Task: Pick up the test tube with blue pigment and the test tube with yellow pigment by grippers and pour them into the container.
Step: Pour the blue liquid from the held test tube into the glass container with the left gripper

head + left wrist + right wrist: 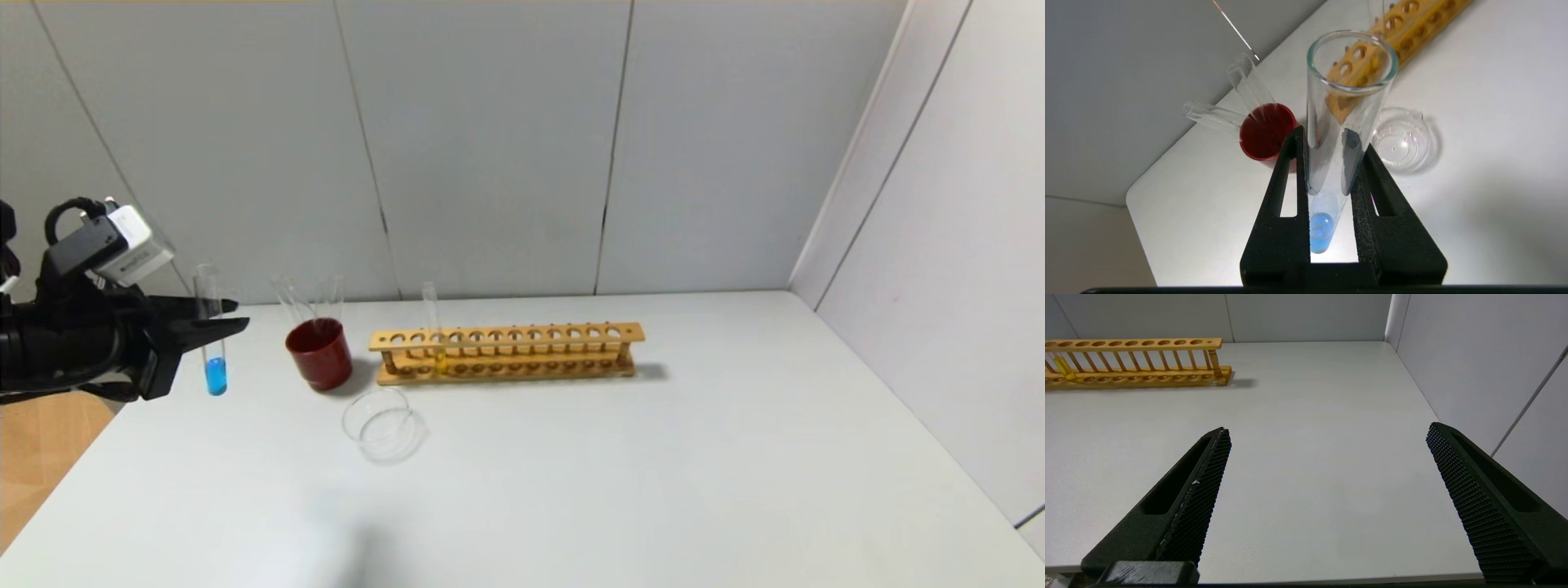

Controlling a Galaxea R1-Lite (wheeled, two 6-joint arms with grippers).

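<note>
The right end effector [1327, 498] was held level, well above the near part of the white tabletop [653, 457] with its fingers spread wide and nothing between them, while the wooden rack [506, 351] stood farther back. Left of the rack, the left end effector [222, 318] was clamped on the test tube with blue pigment [214, 343], holding it upright above the tabletop's left edge. The container [384, 423] lay just in front of the rack's left end, a dark red cup [319, 353] with plain clear tubes [309, 300] stood beside that end, and the test tube with yellow pigment [436, 339] sat upright in a rack hole near it.
</note>
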